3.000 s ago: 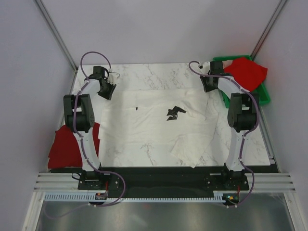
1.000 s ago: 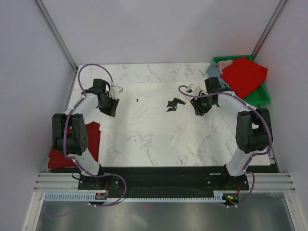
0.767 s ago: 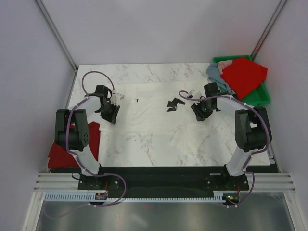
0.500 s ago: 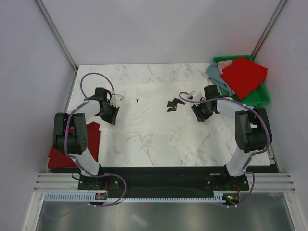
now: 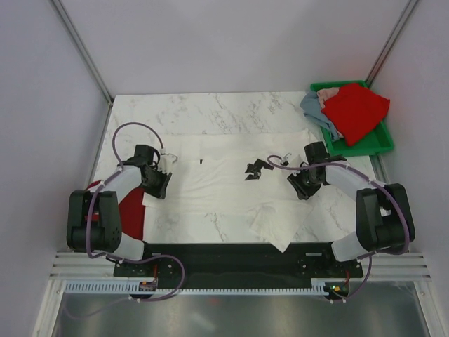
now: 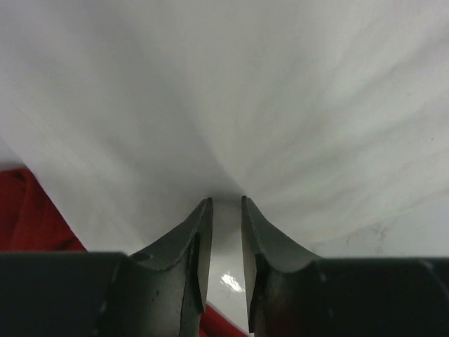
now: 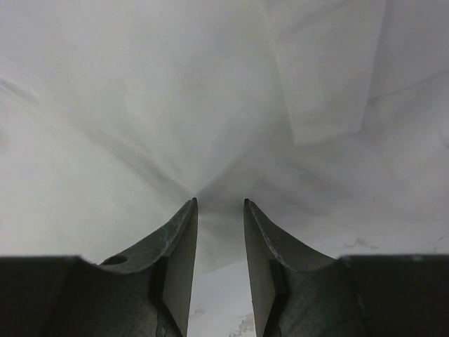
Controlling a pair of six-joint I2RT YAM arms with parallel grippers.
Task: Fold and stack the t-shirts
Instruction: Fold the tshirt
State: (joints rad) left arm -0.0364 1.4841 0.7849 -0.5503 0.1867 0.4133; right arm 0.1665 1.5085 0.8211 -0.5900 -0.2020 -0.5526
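The white shirt [image 5: 224, 182] is lying spread across the table [image 5: 210, 109] between the two grippers. A red shirt [image 5: 130, 214] is lying just outside the left gripper [image 5: 157, 184], and the bin [image 5: 379, 145] is sitting well apart, beyond the right gripper [image 5: 303, 188]. The wrist views are showing what the top view is not, each pair of fingers part open at the white shirt and holding no fold of it, while only the top view is showing the dark label [image 5: 256, 168] between the grippers, too small to read.
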